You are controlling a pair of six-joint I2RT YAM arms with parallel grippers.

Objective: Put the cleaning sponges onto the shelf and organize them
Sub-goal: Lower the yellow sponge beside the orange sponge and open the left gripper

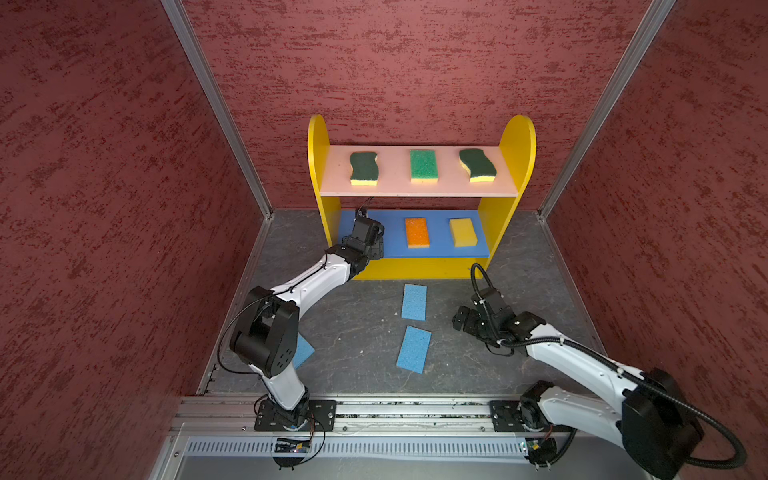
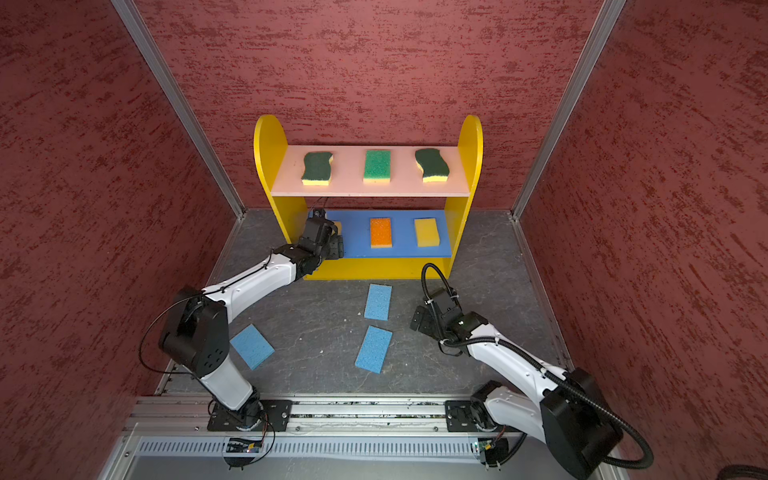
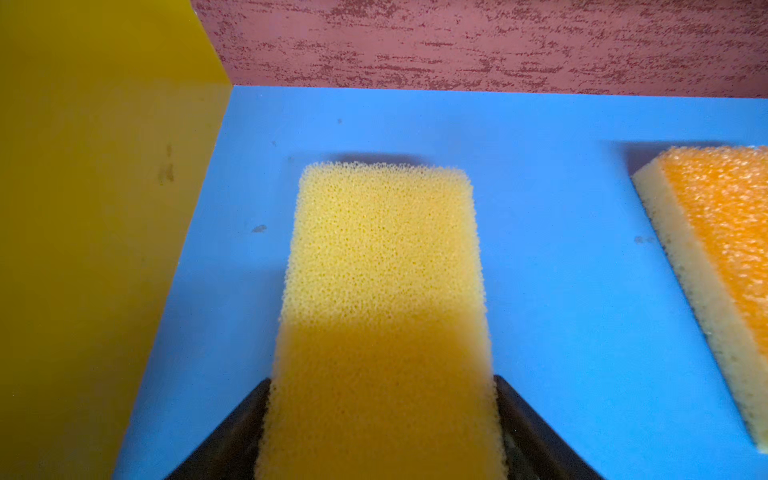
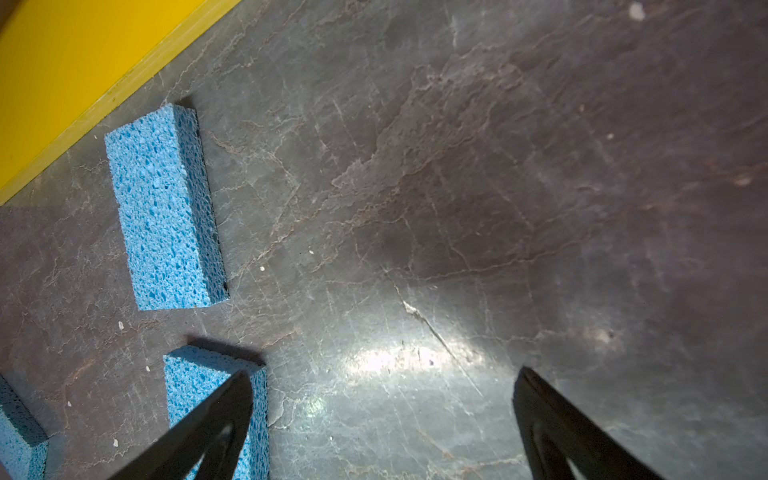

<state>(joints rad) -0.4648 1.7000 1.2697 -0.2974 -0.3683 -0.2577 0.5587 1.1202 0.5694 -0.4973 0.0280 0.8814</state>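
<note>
- The shelf (image 1: 517,153) looks about two-thirds stocked: five pads settled, a sixth at the point of delivery, three waiting on the floor (image 1: 357,324).
- The pink top board (image 1: 415,189) is full. It holds a dark-green wavy sponge (image 1: 364,167) at the left, the bright green sponge (image 1: 423,165) in the middle and a second wavy sponge (image 1: 478,164) at the right, turned slightly askew.
- On the blue middle board (image 1: 440,245), the orange sponge (image 1: 417,232) and a yellow sponge (image 1: 463,232) lie apart, long axes running front to back.
- The yellow bottom board (image 1: 415,270) shows a bare front strip; the rest is hidden.
- The left gripper (image 3: 382,415) reaches into the middle tier's left end, jaws flanking the second yellow sponge (image 3: 382,257).
- That sponge lies flat on the blue, between the side panel (image 3: 83,208) and the orange sponge, touching neither. Its long axis points at the back wall.
- No squeeze shows in the foam, so whether the jaws press it cannot be told.
- The right gripper (image 4: 384,372) hovers over bare floor, jaws spread wide, empty.
- The far blue sponge (image 1: 414,301) lies just before the shelf, pointing at it, and the near blue sponge (image 1: 414,348) leans slightly.
- The third blue sponge (image 2: 252,346) lies diagonally beside the left arm.
</note>
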